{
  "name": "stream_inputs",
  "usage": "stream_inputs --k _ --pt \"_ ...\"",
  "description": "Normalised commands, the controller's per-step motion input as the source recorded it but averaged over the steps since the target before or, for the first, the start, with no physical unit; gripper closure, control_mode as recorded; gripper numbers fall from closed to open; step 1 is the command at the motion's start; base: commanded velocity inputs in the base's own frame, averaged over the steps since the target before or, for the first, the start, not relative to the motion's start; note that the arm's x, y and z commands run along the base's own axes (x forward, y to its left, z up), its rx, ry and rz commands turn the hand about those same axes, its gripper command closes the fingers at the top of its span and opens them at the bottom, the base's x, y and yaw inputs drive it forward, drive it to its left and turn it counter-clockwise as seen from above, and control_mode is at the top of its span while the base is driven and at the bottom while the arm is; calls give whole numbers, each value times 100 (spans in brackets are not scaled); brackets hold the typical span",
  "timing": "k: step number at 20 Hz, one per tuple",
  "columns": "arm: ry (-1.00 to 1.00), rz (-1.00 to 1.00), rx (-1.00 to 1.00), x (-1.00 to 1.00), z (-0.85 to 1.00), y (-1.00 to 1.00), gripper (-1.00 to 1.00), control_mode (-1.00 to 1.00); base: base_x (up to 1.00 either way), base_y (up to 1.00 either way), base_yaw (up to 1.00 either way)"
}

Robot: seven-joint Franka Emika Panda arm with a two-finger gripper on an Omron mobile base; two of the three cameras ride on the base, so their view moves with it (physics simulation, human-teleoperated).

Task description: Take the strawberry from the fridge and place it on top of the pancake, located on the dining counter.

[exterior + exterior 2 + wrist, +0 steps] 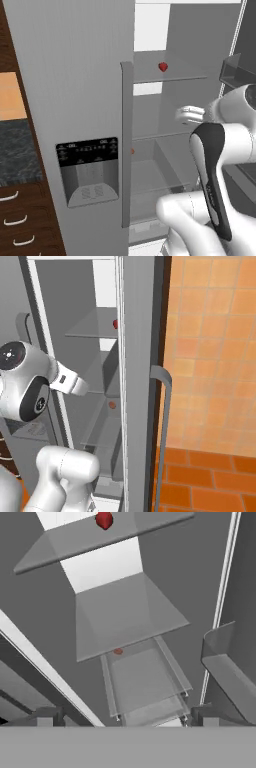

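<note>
Hand view | strawberry glossy red on glass shelf | hand released

Open room above upper shelf

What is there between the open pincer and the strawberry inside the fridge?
Nothing solid. In the hand view the strawberry sits on an upper glass shelf, apart from the pincer; the stretch between them is open air above a lower shelf.

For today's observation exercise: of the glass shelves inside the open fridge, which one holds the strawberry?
The top shelf holds the strawberry. The shelf below carries no bright red berry, and the open claw sits between the two in height.
</note>
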Motion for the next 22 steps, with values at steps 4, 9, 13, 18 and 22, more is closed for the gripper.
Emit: stream_inputs --k 4,9,13,18,22 --pt "-12 0 -9 100 100 0 -100 -100 0 0 0" --pt "1 -5 -9 100 88 -5 -100 -100 0 0 0" --pt "13 0 0 100 6 -28 -100 -100 0 0 0" --pt "12 0 -4 100 0 -22 -100 -100 0 0 0" --pt "17 0 -1 100 -6 -16 -100 -100 0 0 0"
